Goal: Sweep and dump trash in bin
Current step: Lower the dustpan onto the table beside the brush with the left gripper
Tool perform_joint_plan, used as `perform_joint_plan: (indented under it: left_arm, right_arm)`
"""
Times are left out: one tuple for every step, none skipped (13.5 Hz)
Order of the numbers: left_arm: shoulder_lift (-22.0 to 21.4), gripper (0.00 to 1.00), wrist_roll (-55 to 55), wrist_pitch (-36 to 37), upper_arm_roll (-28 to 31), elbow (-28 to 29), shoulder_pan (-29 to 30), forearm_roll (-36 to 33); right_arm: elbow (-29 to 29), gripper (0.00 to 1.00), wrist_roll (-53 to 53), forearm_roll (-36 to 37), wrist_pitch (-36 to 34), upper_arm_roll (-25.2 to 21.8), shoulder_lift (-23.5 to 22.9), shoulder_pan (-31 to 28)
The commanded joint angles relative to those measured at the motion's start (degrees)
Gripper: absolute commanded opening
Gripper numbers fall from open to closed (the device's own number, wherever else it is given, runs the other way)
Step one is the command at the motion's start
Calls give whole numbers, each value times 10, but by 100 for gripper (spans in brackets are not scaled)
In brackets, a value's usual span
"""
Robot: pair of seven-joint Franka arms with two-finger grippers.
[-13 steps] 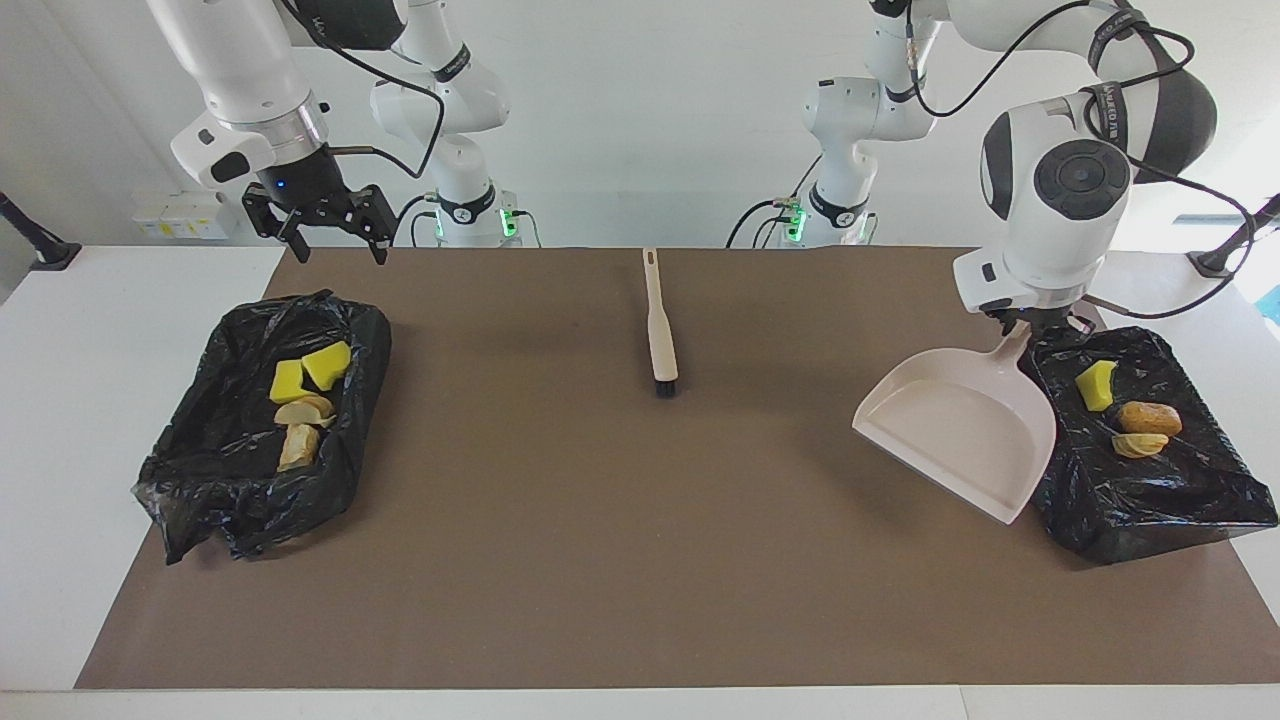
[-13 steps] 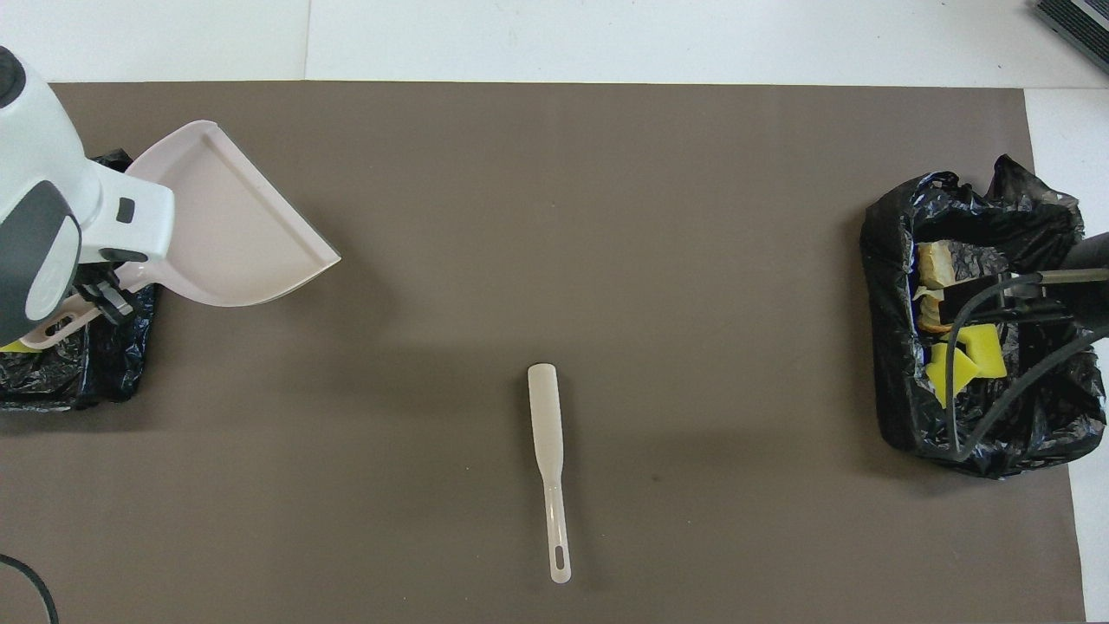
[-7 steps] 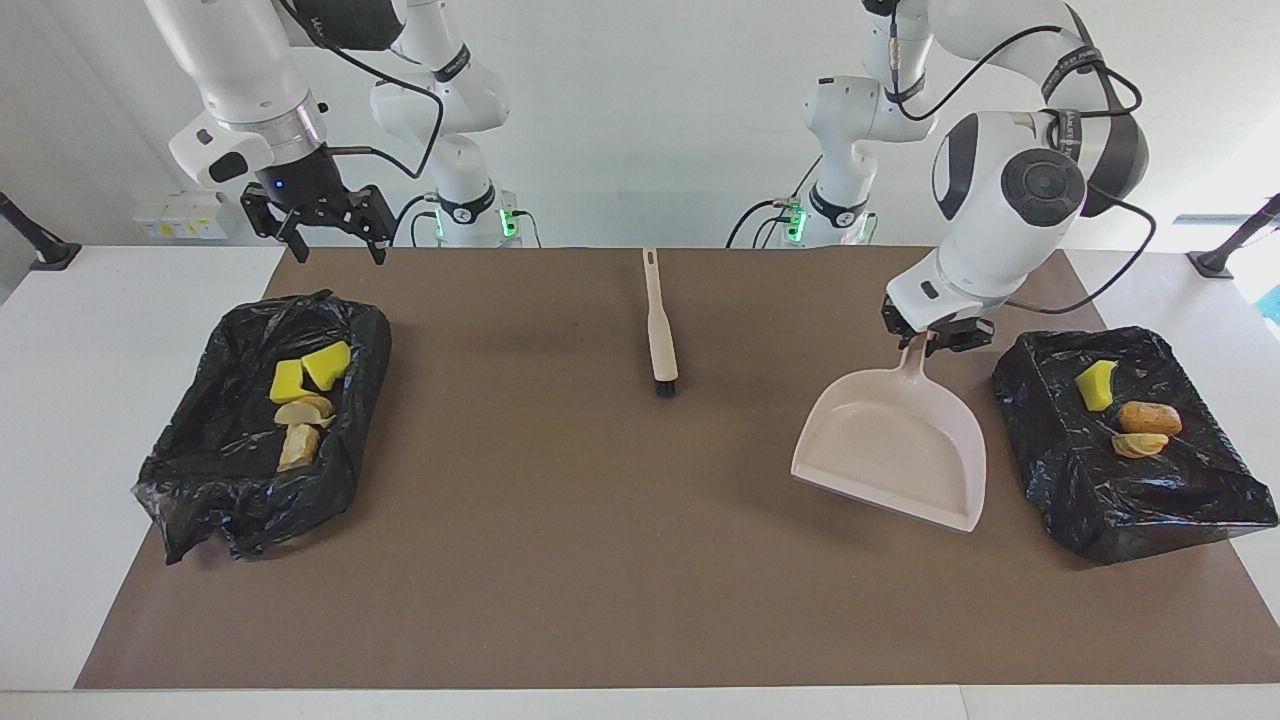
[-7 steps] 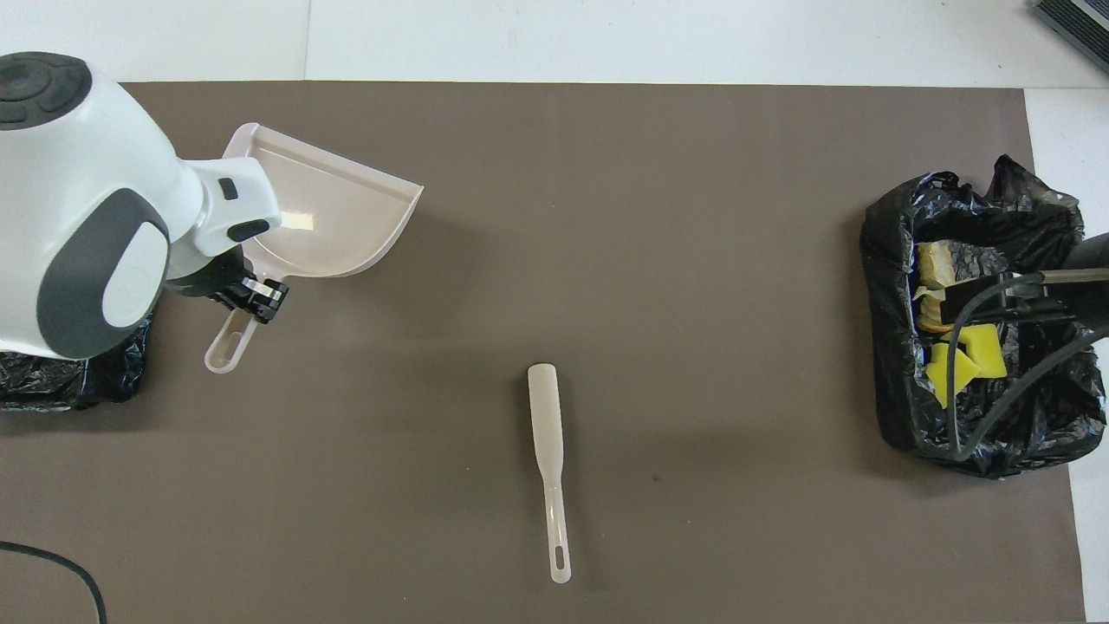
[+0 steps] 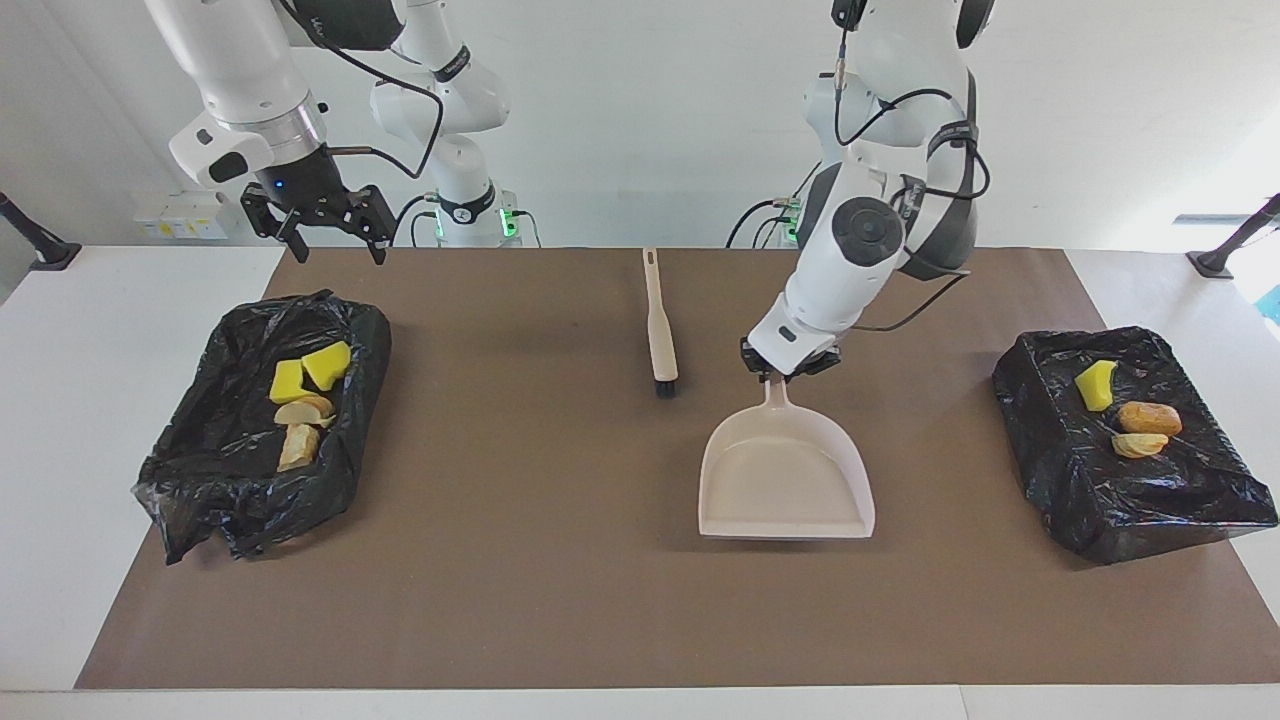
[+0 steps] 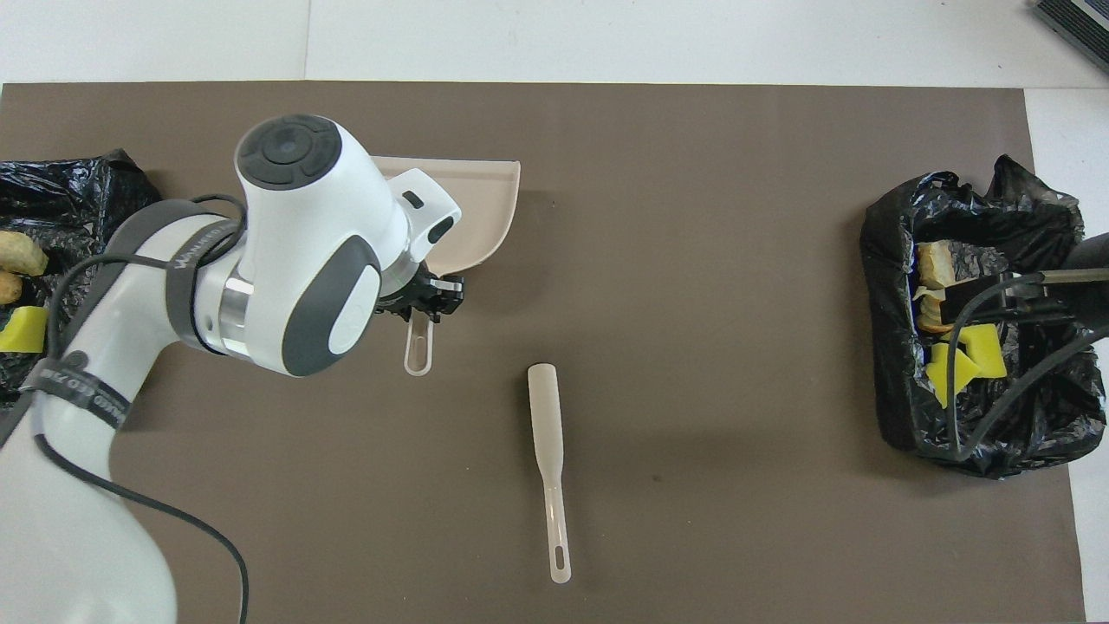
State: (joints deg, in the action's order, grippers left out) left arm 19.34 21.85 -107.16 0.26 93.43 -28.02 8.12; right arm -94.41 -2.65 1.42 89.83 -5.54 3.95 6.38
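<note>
1. All the trash (image 5: pixel 1120 415) lies inside two black bag-lined bins (image 5: pixel 1180 500); none shows on the mat, so sweeping looks finished.
2. The left gripper (image 5: pixel 788 367) clamps the empty dustpan (image 5: pixel 785 475) by its handle, beside the brush (image 5: pixel 660 325).
3. The right gripper (image 5: pixel 328 235) waits, fingers apart, over the bin at its end.

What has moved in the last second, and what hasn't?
The left gripper, shut on the beige plastic dustpan, carried it from the black-bagged bin at its end toward mid-table, beside the beige brush. Right gripper, brush and trash stayed put.
</note>
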Motion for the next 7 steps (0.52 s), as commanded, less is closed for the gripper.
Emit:
perform_joint_plan:
  left_arm:
    - [27,0,51,-48,11,-14,-29,14]
    - [30,0,51,-61,11,-14,-33,21]
    - [33,0,53,-87,11,-13,-49,27]
    - [45,0,60,-116,11,-13,-68,27]
    - [61,0,74,-128,11,-13,-73,24]
    - [75,0,89,-131,11,-14,-77,19]
    - [76,0,88,-135,11,-15,-81,15]
  right_arm:
    - [-10,100,2,-9,3,1,9,-5]
    - [-10,100,2,-9,3,1,9,-5]
    - [-10,100,2,-9,3,1,8,-5]
    - [-10,100,2,-9,3,1,8,-5]
    - [-10,100,2,-9,3,1,9,-5]
    - [-10,100,2,-9,3,1,8,-5]
    - [-10,100,2,-9,3,1,9,-5]
